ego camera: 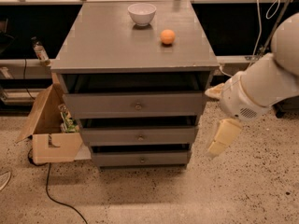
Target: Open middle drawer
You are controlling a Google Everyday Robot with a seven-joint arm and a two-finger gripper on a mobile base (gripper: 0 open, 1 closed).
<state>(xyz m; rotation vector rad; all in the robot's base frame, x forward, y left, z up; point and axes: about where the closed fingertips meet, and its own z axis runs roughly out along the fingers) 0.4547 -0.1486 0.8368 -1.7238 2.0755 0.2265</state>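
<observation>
One end effector (212,121), cream-coloured, on a white arm (261,85): released, its two fingers (223,136) spread apart with nothing between them, hanging off the cabinet's (135,101) 3 o'clock side, just beside the right edge and touching no drawer. One middle drawer (107,136), flat grey front, at about 9 o'clock from the end effector, between the taller top drawer (103,105) at its 12 o'clock and the lowest drawer (112,159) at its 6 o'clock; small brass knob (140,137) at centre; a dark gap above the front. One grey surface (107,45) capping the cabinet, carrying one white bowl (141,13) toward the far edge and one orange (167,36) at the bowl's 4 o'clock, apart from it. One open cardboard box (51,146) on the speckled floor (187,195) at the cabinet's 9 o'clock, against its side. One dark cable (58,199) trailing across the floor from the box toward 6 o'clock.
</observation>
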